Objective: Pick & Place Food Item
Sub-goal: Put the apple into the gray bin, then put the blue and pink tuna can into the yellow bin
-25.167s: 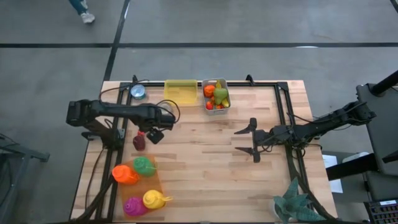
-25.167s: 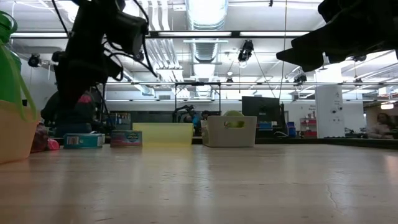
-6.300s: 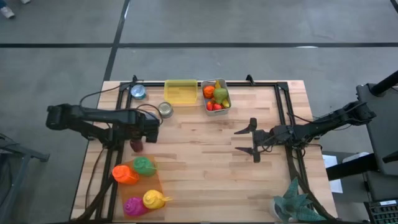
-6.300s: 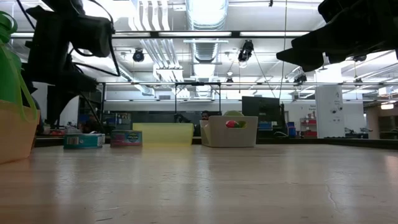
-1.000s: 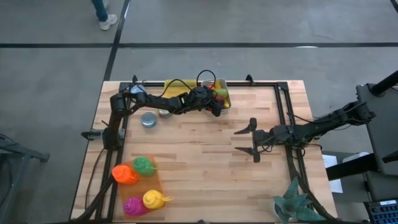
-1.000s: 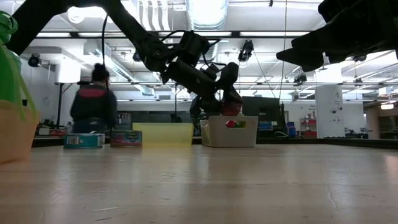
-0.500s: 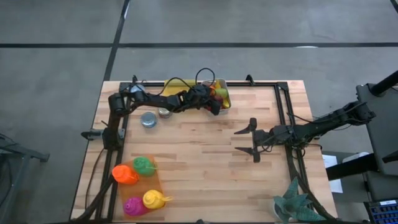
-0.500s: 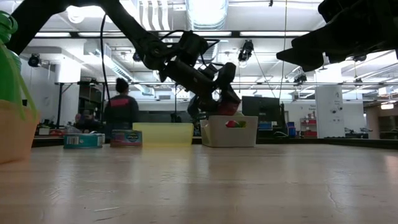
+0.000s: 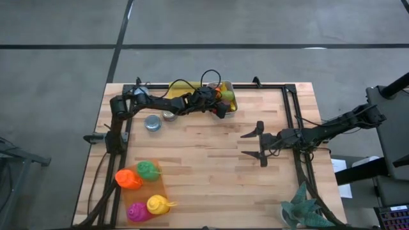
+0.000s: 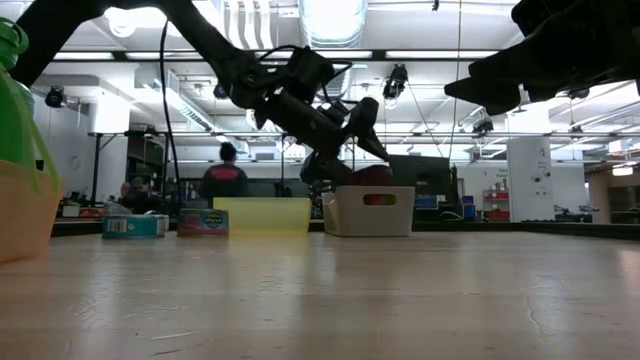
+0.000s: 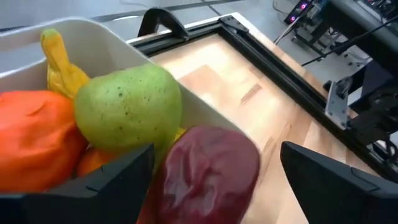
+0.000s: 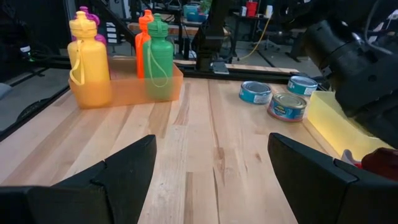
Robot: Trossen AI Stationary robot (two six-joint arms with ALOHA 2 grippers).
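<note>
Dark-red fruit lies at the near edge of the grey bin, touching the green pear and beside the orange fruit already inside. It sits between my left tool's fingers, which stand spread wide on either side with visible gaps; I read the item as released, not gripped. The bin stands at the far edge of the counter, next to the yellow tray.

Step in hand: placement, release stage. The food item appears deposited in the bin.

Next move, as I judge it: raise the left tool straight up, clear of the bin wall and the piled fruit, then retract. Risk: a finger may drag the red fruit over the rim.

My right tool waits over the counter's right half, fingers spread, empty.
</note>
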